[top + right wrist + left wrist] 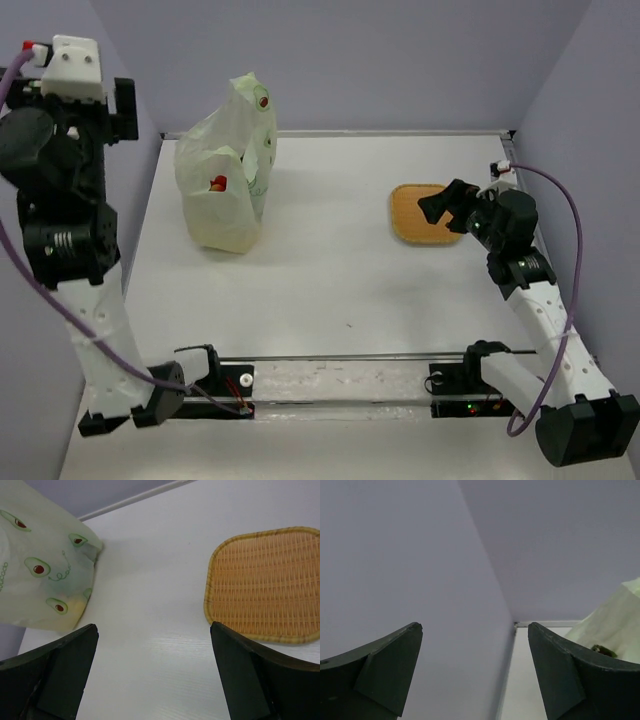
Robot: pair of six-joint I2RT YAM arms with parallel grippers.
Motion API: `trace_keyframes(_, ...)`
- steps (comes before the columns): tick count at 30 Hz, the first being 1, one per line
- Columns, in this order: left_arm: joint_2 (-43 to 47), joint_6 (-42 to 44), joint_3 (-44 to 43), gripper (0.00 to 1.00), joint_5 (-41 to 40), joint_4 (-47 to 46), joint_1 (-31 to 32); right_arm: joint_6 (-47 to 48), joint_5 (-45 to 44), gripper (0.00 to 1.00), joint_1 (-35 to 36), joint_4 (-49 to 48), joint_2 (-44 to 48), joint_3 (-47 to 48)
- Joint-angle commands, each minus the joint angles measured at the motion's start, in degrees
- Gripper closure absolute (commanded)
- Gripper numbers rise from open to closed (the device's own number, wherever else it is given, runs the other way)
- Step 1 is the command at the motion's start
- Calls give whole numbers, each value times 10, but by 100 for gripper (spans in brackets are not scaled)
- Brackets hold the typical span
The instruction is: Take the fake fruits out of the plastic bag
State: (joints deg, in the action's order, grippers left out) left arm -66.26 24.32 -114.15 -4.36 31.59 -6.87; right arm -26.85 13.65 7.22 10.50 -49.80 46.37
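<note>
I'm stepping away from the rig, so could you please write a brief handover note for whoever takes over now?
Left gripper: open, empty, raised by the left wall, the bag to its right.
Right gripper: open, empty, by the mat.
Bag: upright, far left; no fruits seen outside it.
Done: nothing yet.
Left: take all the fruits out of the bag.

Left arm (95,310), white links with black joints: reared high at my near left. Left gripper (475,628), black, two-fingered: jaws spread wide, holding nothing. Right arm (545,320): reaching forward, low (elbow bent). Right gripper (154,626): gaping likewise, nothing held.
</note>
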Motion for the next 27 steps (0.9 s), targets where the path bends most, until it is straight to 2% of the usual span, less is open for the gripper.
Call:
trace_keyframes(1, -142, -57, -14, 1, 159, 72, -2, -11, 10, 0, 4, -62, -39, 34)
trace_keyframes(4, -185, -57, 12, 1, 224, 25, -1, -11, 10, 0, 4, -58, -72, 61)
trace_keyframes(6, -211, -52, 12, 1, 276, 26, 3, -10, 1, 0, 4, -34, -108, 97)
trace_keyframes(8, -222, -38, 12, 1, 289, 29, 10, -11, -8, 0, 4, 4, -134, 126)
trace_keyframes(11, -254, -41, 9, 1, 238, 9, 20, -18, -3, 1, 4, 32, -181, 175)
trace_keyframes(15, -335, -37, -35, 1, 165, 7, 20, -19, 12, 1, 9, 49, -226, 214)
trace_keyframes(18, -360, -34, -53, 4, 178, 26, 20, -5, 8, 2, 16, 49, -239, 230)
trace_keyframes(22, -354, -39, -10, 21, 186, 8, 20, 27, -14, 5, 42, 65, -268, 274)
trace_keyframes(23, -352, -37, 10, 26, 190, 5, 20, 54, -25, 5, 71, 78, -282, 288)
trace_keyframes(25, -344, -33, 31, 26, 198, 0, 21, 79, -63, 5, 103, 88, -298, 332)
trace_keyframes(27, -341, -27, 41, 25, 197, -3, 22, 94, -60, 4, 133, 94, -323, 360)
